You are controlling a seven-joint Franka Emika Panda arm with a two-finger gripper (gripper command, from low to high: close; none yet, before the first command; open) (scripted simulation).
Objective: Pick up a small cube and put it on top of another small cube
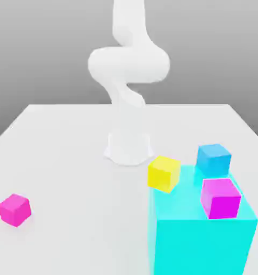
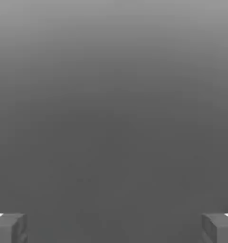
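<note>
The exterior view faces the arm (image 1: 128, 80) across the table (image 1: 61, 139), slightly raised. The hand view looks past its fingertips (image 2: 9, 228) at plain grey.

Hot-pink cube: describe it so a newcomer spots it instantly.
Start at the white table. The hot-pink cube sits alone near the exterior view's left edge, far from the big cyan block. It is rosier than the purplish-magenta cube, which rests on that block.

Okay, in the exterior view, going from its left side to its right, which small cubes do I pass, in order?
From the exterior view's left to its right: hot-pink cube → yellow cube → purplish-magenta cube. The small blue cube sits over nearly the same span as the magenta one, so I leave it out of the order.
</note>
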